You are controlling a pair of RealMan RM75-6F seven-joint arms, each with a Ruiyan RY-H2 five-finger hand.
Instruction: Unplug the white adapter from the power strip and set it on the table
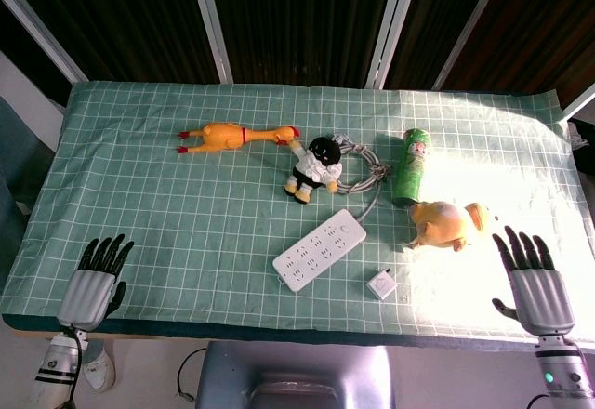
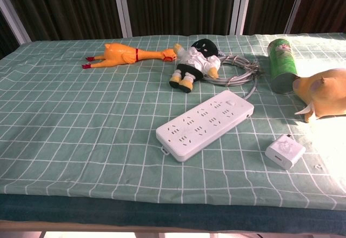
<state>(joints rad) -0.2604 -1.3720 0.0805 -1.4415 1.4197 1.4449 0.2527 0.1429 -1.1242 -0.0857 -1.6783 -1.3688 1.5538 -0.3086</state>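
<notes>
The white adapter (image 1: pixel 381 285) (image 2: pixel 285 151) lies loose on the green checked cloth, to the right of and nearer than the white power strip (image 1: pixel 321 249) (image 2: pixel 206 124). No plug sits in the strip's sockets. My left hand (image 1: pixel 93 283) hangs at the table's front left corner with its fingers spread and nothing in it. Over the front right edge, my right hand (image 1: pixel 535 286) is spread the same way and holds nothing. Neither hand shows in the chest view.
A coiled grey cable (image 1: pixel 361 169) runs from the strip behind a black and white plush doll (image 1: pixel 317 166). A rubber chicken (image 1: pixel 237 136) lies at the back left. A green can (image 1: pixel 412 166) and a yellow plush duck (image 1: pixel 450 223) are at the right.
</notes>
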